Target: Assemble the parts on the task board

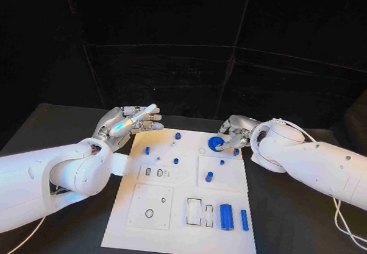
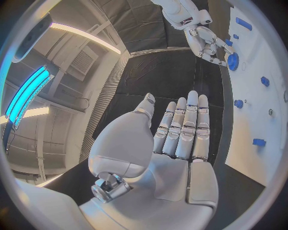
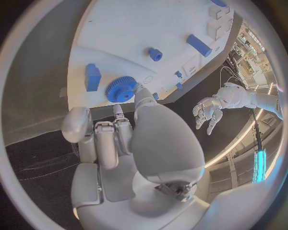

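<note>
Nearest me on the task board (image 1: 181, 237), 2 blue bars (image 1: 225, 216) lie with long axes running away from me, beside rectangular slots. At the board's far edge, my right hand (image 1: 236, 132) pinches the blue gear (image 1: 215, 143), fingers curled over it, its flat face tilted toward me. My left hand (image 1: 131, 123) hovers beside the board over the black surface (image 1: 313, 238), fingers straight and spread, holding nothing.

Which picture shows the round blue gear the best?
The right wrist view: the blue gear shows its teeth clearly, just beyond the right hand, on the task board. The head view has it small, partly behind that hand. The left wrist view shows it far off.
</note>
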You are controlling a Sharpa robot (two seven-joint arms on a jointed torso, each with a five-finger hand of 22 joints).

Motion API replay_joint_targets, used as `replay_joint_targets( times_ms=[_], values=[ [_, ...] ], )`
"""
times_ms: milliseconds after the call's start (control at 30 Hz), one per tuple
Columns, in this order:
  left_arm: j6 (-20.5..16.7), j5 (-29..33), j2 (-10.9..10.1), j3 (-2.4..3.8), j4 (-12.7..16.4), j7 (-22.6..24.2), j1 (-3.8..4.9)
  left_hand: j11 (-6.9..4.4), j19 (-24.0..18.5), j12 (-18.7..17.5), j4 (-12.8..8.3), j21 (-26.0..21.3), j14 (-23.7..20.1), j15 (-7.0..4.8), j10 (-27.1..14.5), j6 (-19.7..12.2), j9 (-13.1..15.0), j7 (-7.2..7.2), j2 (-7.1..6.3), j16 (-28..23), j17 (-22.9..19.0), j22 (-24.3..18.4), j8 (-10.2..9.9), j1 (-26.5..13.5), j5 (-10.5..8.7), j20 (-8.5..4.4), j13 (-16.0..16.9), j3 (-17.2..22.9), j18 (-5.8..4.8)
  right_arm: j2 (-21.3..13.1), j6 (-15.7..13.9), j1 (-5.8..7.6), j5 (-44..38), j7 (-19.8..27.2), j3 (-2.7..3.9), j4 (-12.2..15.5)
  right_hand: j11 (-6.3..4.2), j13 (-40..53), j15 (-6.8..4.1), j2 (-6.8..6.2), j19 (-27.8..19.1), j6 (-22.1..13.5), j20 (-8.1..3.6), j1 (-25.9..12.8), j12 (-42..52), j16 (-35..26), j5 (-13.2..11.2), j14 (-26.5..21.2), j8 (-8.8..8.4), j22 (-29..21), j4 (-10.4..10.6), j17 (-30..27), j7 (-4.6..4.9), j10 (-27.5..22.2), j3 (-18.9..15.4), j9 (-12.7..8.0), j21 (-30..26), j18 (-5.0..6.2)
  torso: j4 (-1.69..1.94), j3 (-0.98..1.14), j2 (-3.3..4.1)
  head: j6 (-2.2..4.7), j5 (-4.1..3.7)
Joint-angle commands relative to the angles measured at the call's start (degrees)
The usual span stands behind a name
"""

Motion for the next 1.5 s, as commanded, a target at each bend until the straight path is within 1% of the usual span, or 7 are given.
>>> replay_joint_targets(
  times_ms=[33,300,800,1167,1300,1400,1500],
  values=[
    [0.90,-0.17,0.09,0.03,-0.01,0.20,0.08,0.28,-0.34,-0.40,-0.42,-0.21,-0.48,0.11,0.26,-0.02,-0.02,0.21,0.47,-0.35,0.06,-0.05,-0.24,-0.04,0.22,-0.09,-0.02,-0.03,0.78,0.28,1.42,0.09,-1.17,-0.31,0.05,-0.22,0.00,3.49,0.25,0.31,0.39,-0.24,0.15,0.52,0.30,0.20,0.07,4.51,0.49,0.31,-0.28,7.66,-0.16,0.56,0.33,0.03,0.33,-0.82,0.01,-0.03,-0.01,-0.10,-0.01],
    [0.93,-0.17,0.13,0.03,-0.13,0.11,0.08,0.28,-0.34,-0.40,-0.42,-0.21,-0.48,0.11,0.26,-0.02,-0.02,0.21,0.47,-0.35,0.06,-0.05,-0.24,-0.04,0.22,-0.09,-0.02,-0.03,0.78,1.04,1.56,0.08,-1.87,-0.17,0.05,-0.81,-0.22,4.82,0.10,1.94,0.92,0.95,0.06,1.35,1.04,0.49,-1.33,4.64,1.78,1.66,-1.63,8.44,-0.42,1.29,1.24,0.11,1.14,-1.04,-0.01,-0.04,-0.02,-0.19,-0.05],
    [1.03,-0.17,0.11,0.03,-0.25,-0.12,0.08,0.28,-0.37,-0.41,-0.48,-0.24,-0.51,0.12,0.29,0.00,-0.02,0.21,0.50,-0.42,0.07,-0.08,-0.26,0.01,0.22,-0.08,-0.02,0.00,0.78,1.63,2.14,0.05,-5.04,-0.68,0.04,-1.68,-0.41,5.47,-0.05,2.94,1.27,1.86,-0.08,2.37,1.32,0.65,-2.20,4.72,2.41,2.59,-3.38,8.88,-0.61,1.68,2.42,-0.01,1.70,-1.19,0.00,0.01,-0.02,-0.46,-0.05],
    [1.13,-0.17,0.15,0.03,-0.33,-0.42,0.08,0.30,-0.44,-0.44,-0.54,-0.29,-0.64,0.15,0.30,0.01,-0.02,0.22,0.52,-0.56,0.06,-0.12,-0.28,0.05,0.21,-0.05,-0.02,0.01,0.77,1.90,2.32,-0.06,-7.04,-0.44,0.03,-1.62,-0.55,5.81,-0.15,3.58,1.37,3.13,-0.16,3.62,1.40,0.75,-2.96,4.76,2.96,3.15,-5.70,9.20,-0.74,1.87,4.32,-0.12,2.06,-1.28,-0.02,0.03,0.02,-0.62,-0.13],
    [1.15,-0.17,0.15,0.03,-0.34,-0.46,0.08,0.30,-0.44,-0.44,-0.54,-0.29,-0.64,0.15,0.30,0.01,-0.02,0.22,0.52,-0.56,0.06,-0.12,-0.28,0.05,0.21,-0.05,-0.02,0.01,0.77,1.91,1.35,-0.09,-7.77,-0.21,0.03,-1.23,-0.82,6.06,-0.34,3.93,1.39,4.75,-0.29,3.45,1.50,0.77,-3.24,4.77,3.59,3.29,-6.18,9.25,-1.06,2.06,5.15,-0.02,2.17,-1.29,-0.01,0.01,-0.02,-0.59,-0.20],
    [1.17,-0.17,0.14,0.03,-0.31,-0.47,0.08,0.30,-0.44,-0.44,-0.54,-0.29,-0.64,0.15,0.30,0.01,-0.02,0.22,0.52,-0.56,0.06,-0.12,-0.28,0.05,0.21,-0.05,-0.02,0.01,0.77,1.86,-0.42,-0.15,-8.51,0.04,0.03,-0.63,-1.46,6.84,-0.84,5.11,1.63,7.02,-0.66,3.79,1.87,0.81,-4.62,4.80,4.21,3.83,-6.80,9.40,-1.78,2.63,7.01,0.02,2.46,-1.36,0.00,-0.02,-0.02,-0.64,-0.22],
    [1.18,-0.17,0.12,0.03,-0.29,-0.49,0.08,0.30,-0.44,-0.44,-0.54,-0.29,-0.64,0.15,0.30,0.01,-0.02,0.22,0.52,-0.56,0.06,-0.12,-0.28,0.05,0.21,-0.05,-0.02,0.01,0.77,1.73,-3.23,-0.22,-9.17,0.40,0.03,0.16,-2.09,7.91,-1.40,6.18,1.91,8.90,-1.17,3.96,2.38,0.83,-5.26,4.83,4.41,4.41,-7.35,9.51,-2.47,3.38,9.26,-0.05,2.77,-1.46,0.01,-0.01,-0.04,-0.62,-0.22]
  ],
)
